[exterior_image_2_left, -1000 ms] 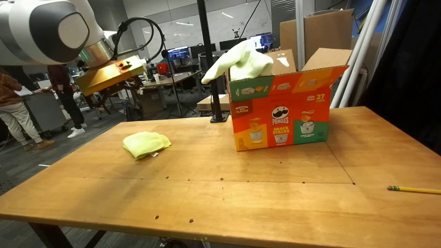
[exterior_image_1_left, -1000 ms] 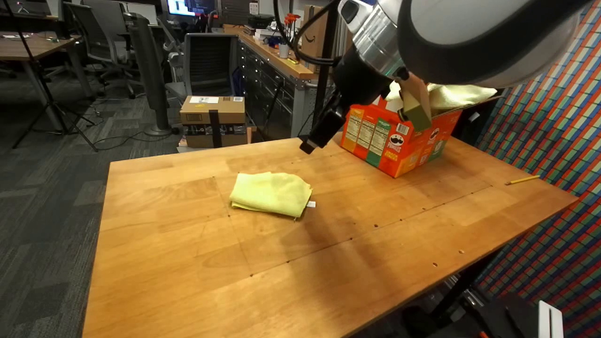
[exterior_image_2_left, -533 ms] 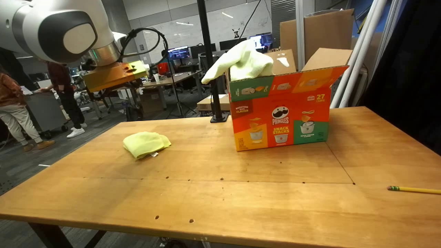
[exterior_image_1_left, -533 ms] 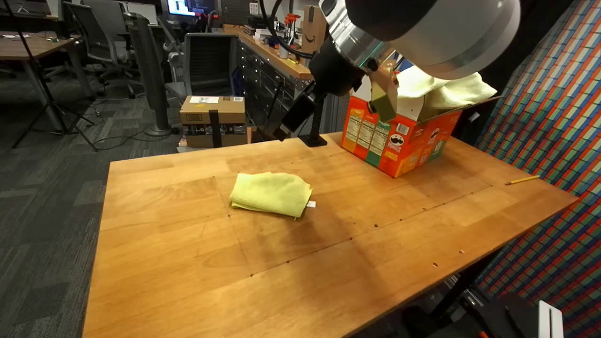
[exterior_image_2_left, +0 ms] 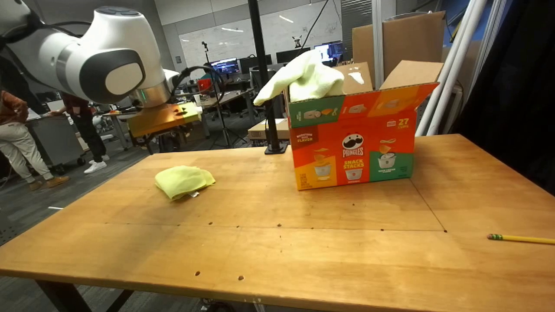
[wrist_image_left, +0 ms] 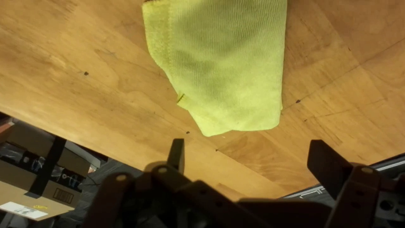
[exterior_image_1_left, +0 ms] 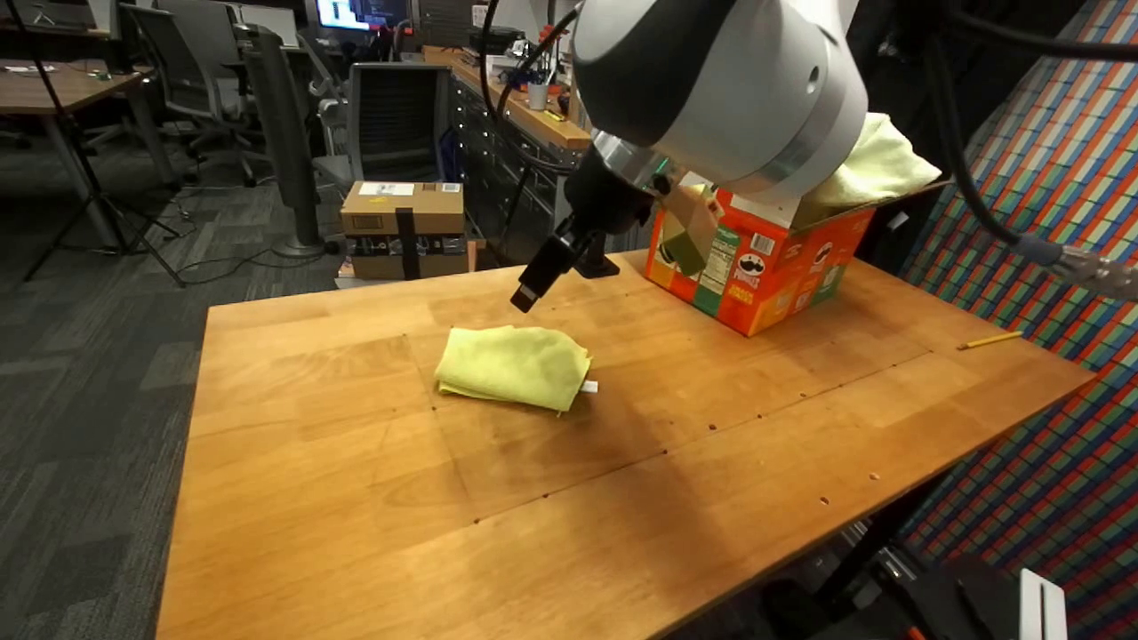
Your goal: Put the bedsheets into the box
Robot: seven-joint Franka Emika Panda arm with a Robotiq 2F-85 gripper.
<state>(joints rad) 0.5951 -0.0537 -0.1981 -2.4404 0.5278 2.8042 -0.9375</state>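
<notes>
Cloth [wrist_image_left: 227, 69], yellow, ribbed, folded, lies toward the wooden table's [exterior_image_1_left: 293, 498] far edge; above, my end effector [wrist_image_left: 247, 141] hangs spread.

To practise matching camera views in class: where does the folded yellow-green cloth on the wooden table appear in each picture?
In an exterior view: folded yellow-green cloth, just below and left of centre.
In an exterior view: cloth, left half, left of the orange cardboard box.
Wrist view: cloth, top centre, cut off by the upper edge.
Shared landmark: the wooden tabletop under it.
</notes>
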